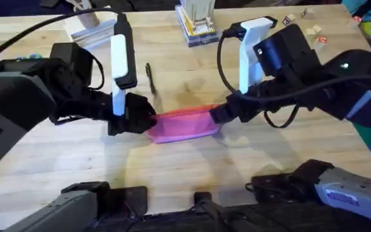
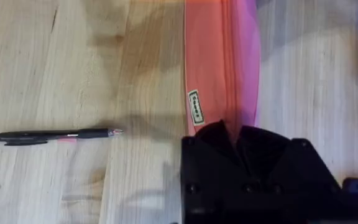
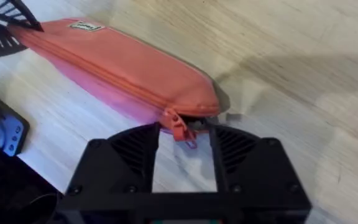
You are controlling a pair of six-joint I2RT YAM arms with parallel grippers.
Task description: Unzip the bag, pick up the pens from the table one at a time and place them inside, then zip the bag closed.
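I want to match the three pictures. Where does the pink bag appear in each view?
Overhead: the bag lies at the middle of the table, between the left gripper and the right gripper.
Left wrist: it runs from the top edge down to the left gripper's fingers.
Right wrist: it lies slantwise, its end by the right gripper.
Shared landmark: the small label near one end.

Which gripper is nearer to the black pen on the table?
Left. The left gripper is at the bag's end just below the pen; the right gripper is at the bag's far end.
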